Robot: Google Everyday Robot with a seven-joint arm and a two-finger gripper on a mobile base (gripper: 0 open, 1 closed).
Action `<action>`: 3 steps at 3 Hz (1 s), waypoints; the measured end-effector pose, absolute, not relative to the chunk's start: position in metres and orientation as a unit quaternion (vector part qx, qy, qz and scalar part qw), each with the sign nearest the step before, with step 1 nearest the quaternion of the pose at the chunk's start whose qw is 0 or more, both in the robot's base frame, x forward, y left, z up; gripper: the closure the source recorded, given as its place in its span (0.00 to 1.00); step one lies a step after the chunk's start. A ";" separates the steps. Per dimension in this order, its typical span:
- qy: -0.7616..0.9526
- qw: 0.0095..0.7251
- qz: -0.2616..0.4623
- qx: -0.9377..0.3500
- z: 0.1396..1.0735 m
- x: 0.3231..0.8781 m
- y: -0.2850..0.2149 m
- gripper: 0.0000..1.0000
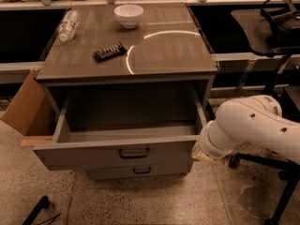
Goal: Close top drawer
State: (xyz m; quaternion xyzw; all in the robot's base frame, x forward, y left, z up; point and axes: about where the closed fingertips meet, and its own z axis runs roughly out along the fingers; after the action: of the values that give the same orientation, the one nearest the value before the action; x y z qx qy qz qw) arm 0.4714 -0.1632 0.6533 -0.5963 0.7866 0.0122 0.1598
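The top drawer (93, 154) is a wide grey drawer with a small dark centre pull handle (134, 152). It stands partly pulled out of the grey cabinet (164, 50), and its deep box shows nothing inside. My white arm (248, 125) reaches in from the right. The gripper (197, 153) is at the drawer front's right end, pressed against that corner and mostly hidden behind the wrist.
A lower drawer front with its own handle (142, 170) shows under the top drawer. On the cabinet top are a white bowl (128, 15), a plastic bottle (67, 25) and a dark bar (109, 51). A cardboard box (26, 107) is at the left and a chair base (276, 172) at the right.
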 end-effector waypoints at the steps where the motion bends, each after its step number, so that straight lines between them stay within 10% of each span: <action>1: 0.774 0.179 0.008 -0.607 0.653 0.479 -0.160 1.00; 3: 0.723 0.269 0.004 -0.637 0.661 0.529 -0.144 1.00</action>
State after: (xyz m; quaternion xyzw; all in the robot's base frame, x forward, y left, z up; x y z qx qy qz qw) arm 0.5287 -0.1435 0.6605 -0.6366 0.7228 0.0035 0.2689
